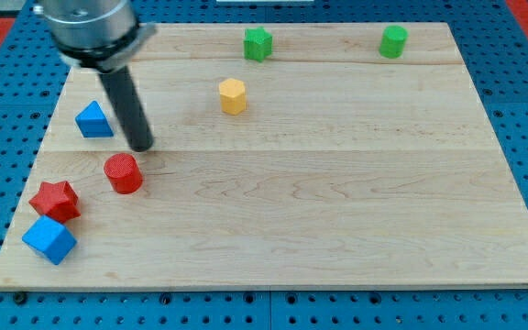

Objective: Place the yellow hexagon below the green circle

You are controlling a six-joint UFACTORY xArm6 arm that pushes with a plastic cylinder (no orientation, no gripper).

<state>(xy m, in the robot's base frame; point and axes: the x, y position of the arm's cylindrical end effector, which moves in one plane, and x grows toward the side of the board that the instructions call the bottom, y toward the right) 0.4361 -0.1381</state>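
The yellow hexagon [233,95] sits on the wooden board [319,211] in the upper middle-left. The green circle [393,41] stands near the board's top edge at the right, well to the right of and above the hexagon. My tip [141,147] rests on the board at the left, just above the red circle [123,173] and to the right of the blue triangle [93,120]. It is about a hundred pixels left of and below the yellow hexagon, touching no block.
A green star [258,43] sits at the top edge, just above and right of the hexagon. A red star [55,200] and a blue cube [49,240] lie at the bottom left corner. Blue pegboard surrounds the board.
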